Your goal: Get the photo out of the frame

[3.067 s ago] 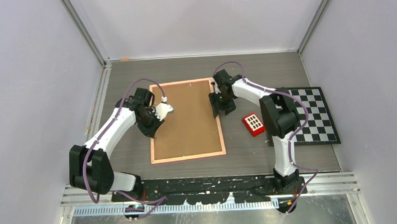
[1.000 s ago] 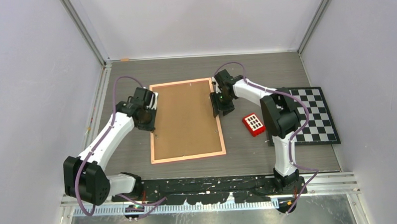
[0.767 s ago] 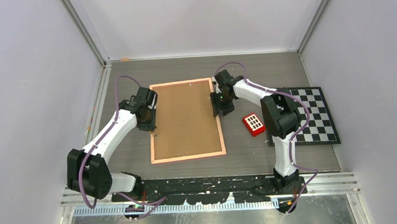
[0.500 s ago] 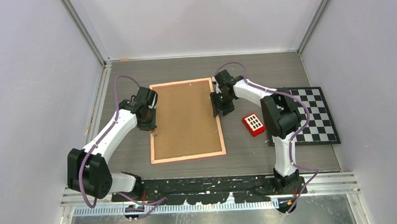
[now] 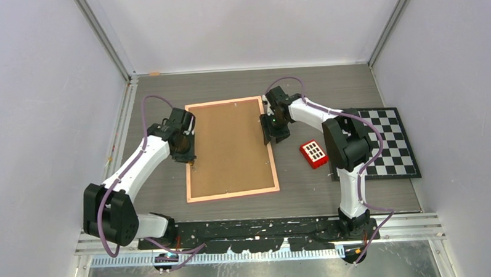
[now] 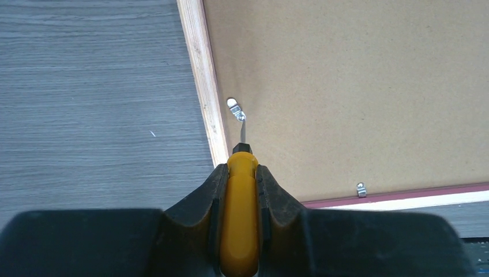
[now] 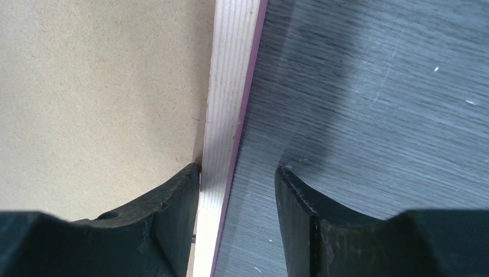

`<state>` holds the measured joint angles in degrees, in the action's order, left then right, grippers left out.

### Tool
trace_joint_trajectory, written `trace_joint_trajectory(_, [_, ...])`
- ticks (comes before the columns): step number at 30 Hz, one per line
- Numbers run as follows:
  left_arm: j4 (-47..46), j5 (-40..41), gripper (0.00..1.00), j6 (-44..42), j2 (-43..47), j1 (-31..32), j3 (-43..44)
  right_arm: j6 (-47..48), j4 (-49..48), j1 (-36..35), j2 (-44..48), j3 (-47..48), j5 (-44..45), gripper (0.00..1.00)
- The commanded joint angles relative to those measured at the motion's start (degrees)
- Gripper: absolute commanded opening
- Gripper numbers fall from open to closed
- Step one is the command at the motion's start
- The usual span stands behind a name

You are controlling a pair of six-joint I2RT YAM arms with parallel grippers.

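frame [image 5: 231,194] looks light but stiff, I'd grab it by the edges. left gripper [image 6: 242,173] is clamped on a screwdriver [image 6: 242,225] at the left-edge clip [image 6: 236,108], right gripper [image 7: 237,173] sits apart, straddling the right edge.

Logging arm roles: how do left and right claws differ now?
Grip: left claw shut on a yellow-handled screwdriver, tip at a metal clip; right claw holds nothing. Place: left claw at the frame's left side; right claw's open jaws straddle its right edge. Both face its back.

Overhead and wrist close-ups sharing frame [image 5: 231,148]
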<state>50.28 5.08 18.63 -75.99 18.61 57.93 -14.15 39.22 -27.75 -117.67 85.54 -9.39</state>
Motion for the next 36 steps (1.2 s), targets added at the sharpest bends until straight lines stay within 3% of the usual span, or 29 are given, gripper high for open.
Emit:
trace_joint_trajectory(1, [-1.3, -2.0, 0.00, 1.8, 1.5, 0.2, 0.2, -0.9, 0.7, -0.2, 0.3, -1.4, -0.9, 0.56])
trace_joint_trajectory(11, [-1.7, 7.1, 0.00, 1.5, -0.8, 0.0, -0.6, -1.0, 0.5, -0.2, 0.2, -1.5, -1.0, 0.56])
trace_joint_trajectory(36, [-6.3, -1.8, 0.00, -0.5, -1.8, 3.4, -2.2, -1.3, 0.8, -0.2, -1.1, -0.8, -1.8, 0.55])
